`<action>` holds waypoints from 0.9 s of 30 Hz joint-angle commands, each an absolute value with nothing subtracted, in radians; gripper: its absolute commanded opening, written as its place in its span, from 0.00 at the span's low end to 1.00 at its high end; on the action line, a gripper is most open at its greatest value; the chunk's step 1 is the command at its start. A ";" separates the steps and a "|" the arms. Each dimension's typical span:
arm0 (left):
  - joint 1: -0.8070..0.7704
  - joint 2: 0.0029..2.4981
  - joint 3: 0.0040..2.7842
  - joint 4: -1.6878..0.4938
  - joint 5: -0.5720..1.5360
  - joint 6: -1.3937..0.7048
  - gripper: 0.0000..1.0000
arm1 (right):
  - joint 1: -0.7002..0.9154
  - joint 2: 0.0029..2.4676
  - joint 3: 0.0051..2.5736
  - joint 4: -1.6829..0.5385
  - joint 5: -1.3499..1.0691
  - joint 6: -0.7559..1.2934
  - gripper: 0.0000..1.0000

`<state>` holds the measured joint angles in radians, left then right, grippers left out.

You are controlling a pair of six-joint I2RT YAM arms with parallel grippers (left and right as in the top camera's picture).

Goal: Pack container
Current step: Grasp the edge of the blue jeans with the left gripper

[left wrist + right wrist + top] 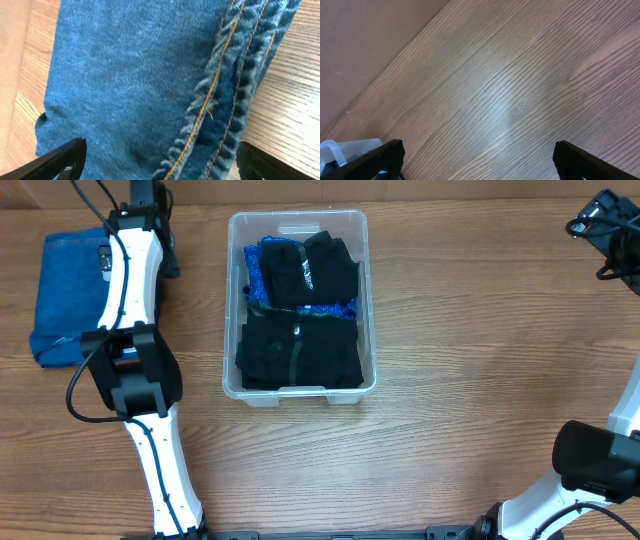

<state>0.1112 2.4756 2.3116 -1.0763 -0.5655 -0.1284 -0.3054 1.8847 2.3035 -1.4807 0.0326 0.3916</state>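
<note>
Wide open and empty, the left gripper [160, 167] showed one black fingertip [65, 157] at each lower corner of its wrist view. Directly beneath it lay a folded blue denim garment [135, 75] with orange-stitched seams. Whether the fingertips touched the cloth could not be told. The right gripper [480, 160] likewise had its jaws spread wide, holding nothing, above the bare brown wood-grain table [520, 75]. A corner of the clear rectangular plastic container [345, 150] was just visible at lower left. Seen from overhead, the white-and-black left arm [130, 290] reached along the table's left side, beside the denim garment [65, 290]. The container [298, 220] sat upright at mid-table, well apart from the denim. It held folded black garments [300, 355], with a blue patterned cloth [258, 275] showing between and beside them. The right arm [600, 455] occupied the far right edge.
</note>
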 commanded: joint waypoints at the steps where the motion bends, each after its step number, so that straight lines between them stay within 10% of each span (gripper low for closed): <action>1: 0.099 2.533 2.325 -1.070 -0.577 -0.092 0.97 | -0.304 1.874 2.311 -1.476 0.039 0.394 1.00; 15: 0.131 2.642 2.325 -1.144 -0.576 -0.174 0.91 | -0.304 1.874 2.311 -1.476 0.039 0.394 1.00; 20: 0.167 2.642 2.325 -1.212 -0.575 -0.210 0.57 | -0.304 1.874 2.311 -1.476 0.039 0.394 1.00; 23: 0.166 2.642 2.326 -1.235 -0.555 -0.209 0.05 | -0.304 1.874 2.311 -1.476 0.039 0.394 1.00; 27: 0.157 2.640 2.387 -1.308 -0.388 -0.209 0.04 | -0.304 1.874 2.311 -1.476 0.039 0.394 1.00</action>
